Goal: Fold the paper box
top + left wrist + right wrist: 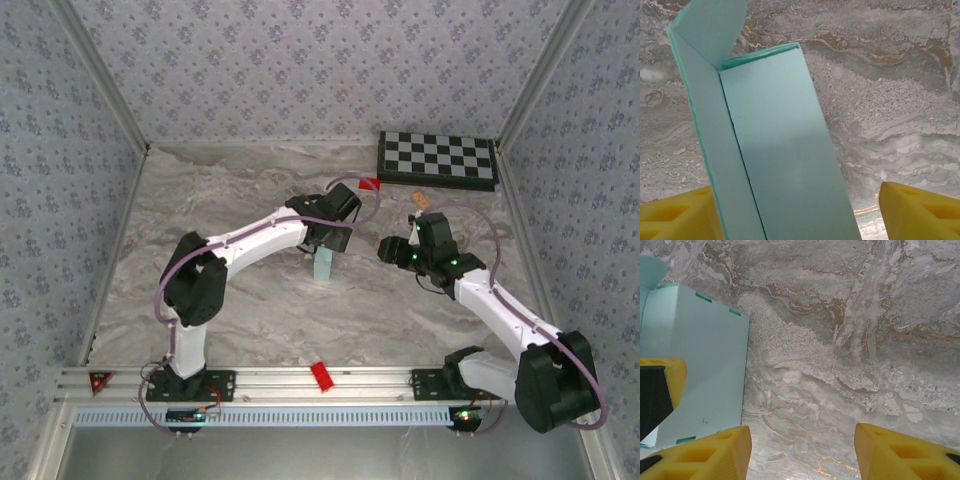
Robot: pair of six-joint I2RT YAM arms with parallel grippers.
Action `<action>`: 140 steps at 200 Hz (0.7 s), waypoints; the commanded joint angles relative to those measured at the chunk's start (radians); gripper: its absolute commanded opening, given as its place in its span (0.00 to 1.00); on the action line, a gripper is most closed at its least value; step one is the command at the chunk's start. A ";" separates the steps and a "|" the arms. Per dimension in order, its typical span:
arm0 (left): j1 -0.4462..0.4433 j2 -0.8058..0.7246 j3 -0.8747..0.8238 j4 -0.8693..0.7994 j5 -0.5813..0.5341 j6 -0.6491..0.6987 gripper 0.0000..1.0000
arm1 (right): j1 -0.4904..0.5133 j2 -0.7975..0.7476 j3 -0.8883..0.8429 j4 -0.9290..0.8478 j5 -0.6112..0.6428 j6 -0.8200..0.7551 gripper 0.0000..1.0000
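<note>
The paper box (323, 265) is a pale blue folded sleeve standing upright in the middle of the marble table. In the left wrist view the paper box (785, 150) runs up between my yellow fingers (920, 210), with a rounded flap raised at its far end. My left gripper (795, 212) straddles it from above; its left finger sits against the box's side, and table shows between the box and the right finger. My right gripper (802, 452) hangs open over bare table, just right of the paper box (700, 360). In the top view my right gripper (392, 250) is apart from the box.
A black-and-white checkerboard (437, 160) lies at the back right corner. A small red piece (322, 375) rests on the front rail and another red bit (369, 184) sits behind the left arm. Papered walls close in the table on three sides.
</note>
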 commanded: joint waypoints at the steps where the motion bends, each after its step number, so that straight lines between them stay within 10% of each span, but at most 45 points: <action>1: -0.006 0.016 0.022 -0.040 -0.026 0.027 0.72 | -0.007 0.003 -0.009 0.018 -0.016 0.007 0.58; 140: 0.043 -0.043 -0.077 -0.001 0.080 0.281 0.59 | -0.011 0.020 -0.003 0.018 -0.021 0.009 0.58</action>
